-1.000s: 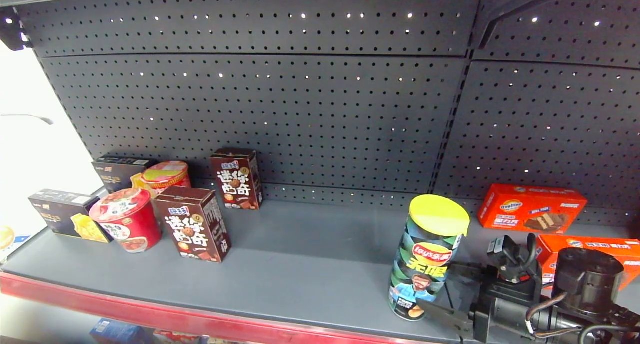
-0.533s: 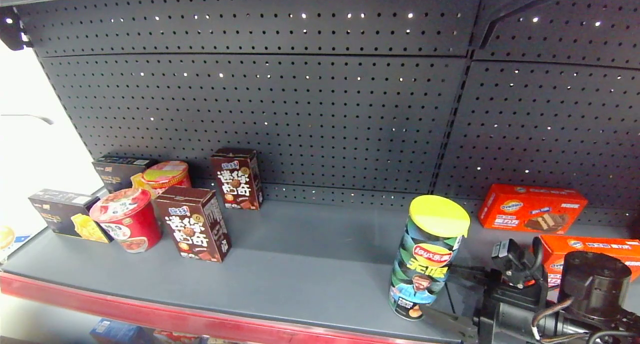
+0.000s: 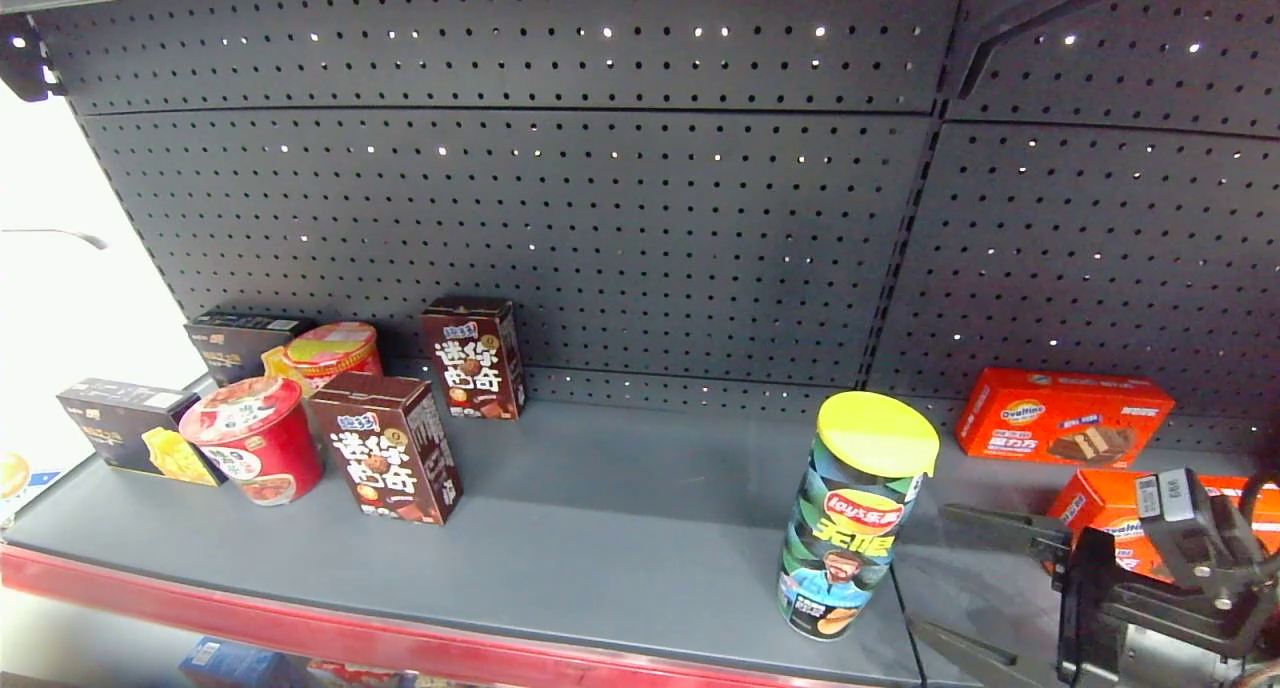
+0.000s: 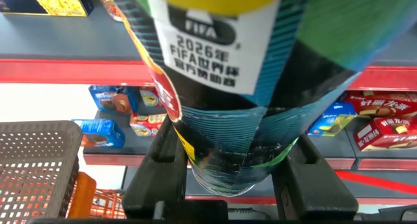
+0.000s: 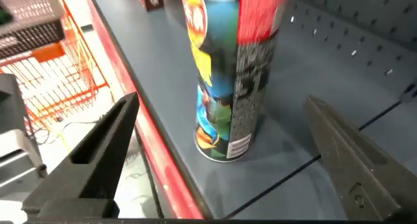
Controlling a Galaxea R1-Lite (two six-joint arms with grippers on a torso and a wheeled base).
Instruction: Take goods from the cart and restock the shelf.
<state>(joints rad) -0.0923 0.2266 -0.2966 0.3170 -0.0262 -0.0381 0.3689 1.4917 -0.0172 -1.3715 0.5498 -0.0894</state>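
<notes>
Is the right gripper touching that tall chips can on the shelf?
Apart. In the head view, the open right gripper sits beside the chips can, with bare shelf between them.

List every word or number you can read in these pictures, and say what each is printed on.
"2026": white label on the held can, in the left gripper.
"FIFA": same label, above it.
"Lay's": standing can.
"Ovaltine": rear orange box.
"迷你曲奇": brown boxes.
Red cup: print too small or blurred.

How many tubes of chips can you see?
2. One chip tube stands on the shelf near its front edge, beside the open right gripper. The second chip tube is clamped in the left gripper. Others may be hidden.
</notes>
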